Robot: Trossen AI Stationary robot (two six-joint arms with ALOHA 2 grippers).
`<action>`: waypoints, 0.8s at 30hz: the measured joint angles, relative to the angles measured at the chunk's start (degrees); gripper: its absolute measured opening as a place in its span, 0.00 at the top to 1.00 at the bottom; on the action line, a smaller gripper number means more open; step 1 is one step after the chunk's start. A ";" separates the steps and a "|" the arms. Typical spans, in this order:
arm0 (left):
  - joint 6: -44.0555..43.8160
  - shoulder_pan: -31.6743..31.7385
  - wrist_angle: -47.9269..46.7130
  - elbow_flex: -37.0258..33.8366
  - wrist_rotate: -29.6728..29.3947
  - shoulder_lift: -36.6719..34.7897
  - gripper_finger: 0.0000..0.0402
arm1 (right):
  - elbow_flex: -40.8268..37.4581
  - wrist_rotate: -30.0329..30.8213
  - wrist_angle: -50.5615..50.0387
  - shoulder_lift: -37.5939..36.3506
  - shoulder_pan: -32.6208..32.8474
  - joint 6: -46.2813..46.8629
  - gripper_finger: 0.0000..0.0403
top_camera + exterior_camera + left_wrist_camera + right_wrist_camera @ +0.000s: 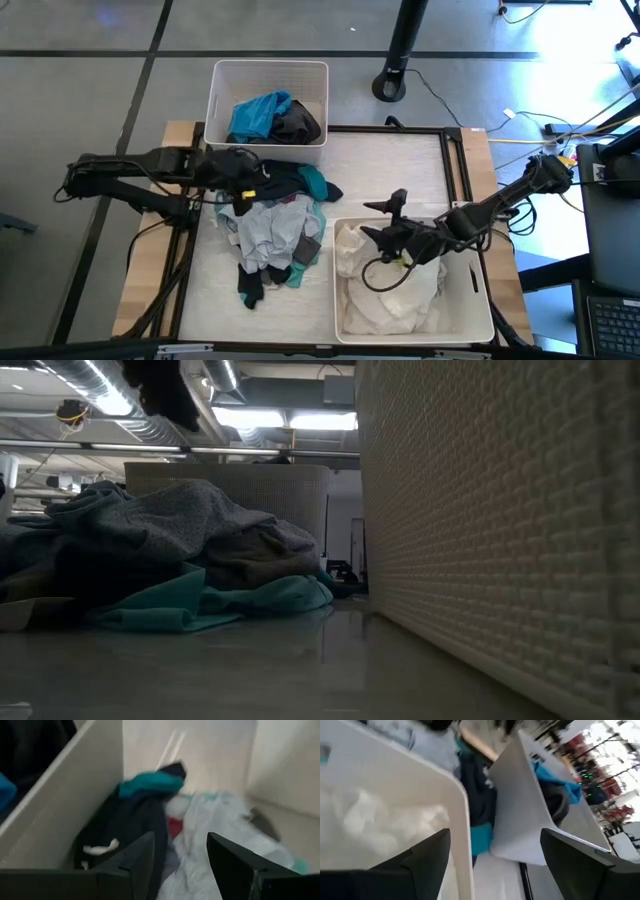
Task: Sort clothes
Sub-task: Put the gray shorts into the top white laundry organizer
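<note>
Near right of the desk [400,160]: a white bin [482,300] holding white garments [395,295]. The right gripper [385,222] hangs over this bin's far left corner, jaws wide apart and holding nothing; the wrist view shows both dark fingers [422,862] spread above the bin rim.

Centre of the desk, left of that bin: a loose pile of clothes [272,232], pale grey and patterned pieces on top, teal at the far and right edges, dark socks [250,288] at the near edge.

The left gripper [240,180] sits at the pile's far left edge above a dark garment [127,827], jaws part open and empty.

Far side: a second white bin [222,90] containing a blue garment [255,115] and a dark grey one [300,125].
</note>
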 joint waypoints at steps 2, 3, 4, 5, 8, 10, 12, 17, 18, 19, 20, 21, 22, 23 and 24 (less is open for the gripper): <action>-0.43 -0.05 -0.85 0.00 -1.13 2.30 0.57 | -2.12 1.04 5.93 -0.04 0.00 -1.79 0.23; -0.49 0.00 -1.35 0.00 -1.80 3.57 0.57 | -3.03 1.32 8.25 -0.21 0.00 -2.82 0.23; -0.50 0.10 -1.87 -0.02 -2.34 5.00 0.57 | -3.75 1.57 10.23 -0.30 -0.01 -3.84 0.23; -0.45 0.35 -2.16 -0.02 -2.53 6.33 0.57 | -4.32 1.69 12.00 -0.38 -0.08 -4.35 0.23; -0.40 1.31 -2.98 -0.02 -2.66 10.78 0.57 | -5.68 1.71 14.98 -1.27 -0.41 -5.80 0.23; 0.12 2.20 -3.07 -0.02 -2.66 13.80 0.57 | -6.36 1.72 15.83 -2.14 -0.39 -5.80 0.23; 1.11 3.40 -3.47 -0.02 -2.66 16.95 0.57 | -7.53 2.55 15.82 -3.23 -0.39 -5.82 0.23; 3.29 6.95 -3.37 -0.04 -2.55 23.76 0.57 | -13.14 4.35 21.15 -6.24 -0.39 -7.32 0.23; 3.36 7.73 -3.00 -0.07 -2.47 24.81 0.57 | -14.32 4.22 23.00 -7.01 -0.39 -7.88 0.23; 3.44 8.43 -2.42 -0.11 -2.07 25.76 0.57 | -15.56 4.20 24.75 -7.75 -0.39 -8.83 0.23; 3.95 9.07 -1.24 -0.42 -1.18 26.42 0.57 | -16.56 4.19 26.29 -8.37 -0.39 -9.80 0.23; 4.38 9.67 0.33 -1.05 0.05 26.90 0.57 | -17.19 4.08 27.87 -8.79 -0.39 -10.61 0.23; 4.72 10.27 2.05 -1.91 1.83 27.36 0.57 | -17.76 3.76 28.77 -9.26 -0.39 -11.61 0.23; 5.32 10.90 4.33 -3.05 4.34 27.58 0.57 | -18.22 3.69 29.10 -9.72 -0.42 -11.98 0.23; 5.84 11.50 6.53 -4.31 6.69 27.75 0.57 | -18.27 3.68 29.05 -9.98 -0.61 -12.22 0.23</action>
